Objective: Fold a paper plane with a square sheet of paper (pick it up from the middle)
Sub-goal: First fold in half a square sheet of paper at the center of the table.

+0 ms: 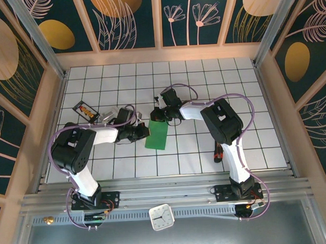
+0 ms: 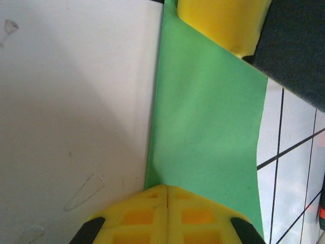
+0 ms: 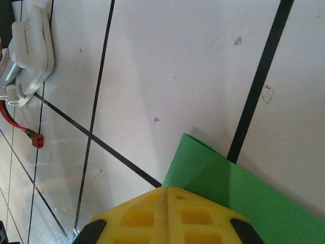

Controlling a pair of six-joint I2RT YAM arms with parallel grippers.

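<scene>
Two pincers, both closed, each with its yellow fingertips pressed flat together. The left pincer [image 2: 167, 195] sits at the left side of the green paper [image 1: 157, 136]. The right pincer [image 3: 167, 195] sits at the paper's far end, beside a corner.

The paper lies flat near the middle of the table [image 1: 259, 96] as a narrow folded strip. Its long axis runs from the near edge toward the far edge, leaning slightly right at the far end.

Toward the left edge lie a white plastic unit [image 1: 111, 114] and a black tray [image 1: 85, 110], both apart from the paper. A red-and-black tool [image 1: 218, 152] lies nearer the right edge, beside the right arm.
</scene>
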